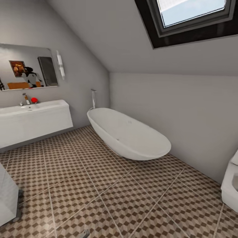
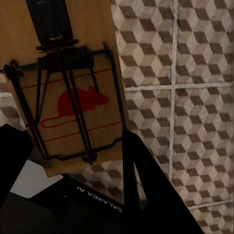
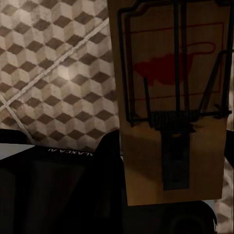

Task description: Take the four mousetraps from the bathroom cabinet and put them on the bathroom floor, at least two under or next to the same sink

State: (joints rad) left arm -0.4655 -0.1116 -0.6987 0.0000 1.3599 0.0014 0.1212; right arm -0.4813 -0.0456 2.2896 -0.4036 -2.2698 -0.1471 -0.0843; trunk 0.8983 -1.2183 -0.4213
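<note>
Two mousetraps are seen, one at each wrist. In the left wrist view a mousetrap [image 2: 73, 92] is carried close to the camera, with dark gripper bodywork at its lower end; the jaws appear clamped on its board, though the contact itself is hidden. In the right wrist view a second mousetrap [image 3: 170, 102] is carried likewise, the jaws judged clamped on its lower end, contact also hidden. Both are held above the bathroom floor [image 1: 109, 191], not resting on it.

Appearance: flat tan wooden boards, a red mouse silhouette with red outline printed on each, a dark wire bar and coiled spring across the board, a dark metal tab at one end.

Step in hand, as judged: transport toward a drop site. The sink [image 1: 33, 120] is seen at the head view's left, wall-hung, with tiled floor beneath and in front of it; the bathtub [image 1: 129, 135] lies ahead.

Advice: the base should be turned toward the sink, and each trap lowered until it is touching the cube-pattern tiles under or just beside the basin before release. Dropping from height should be avoided, since a light flat board could skid or flip
</note>
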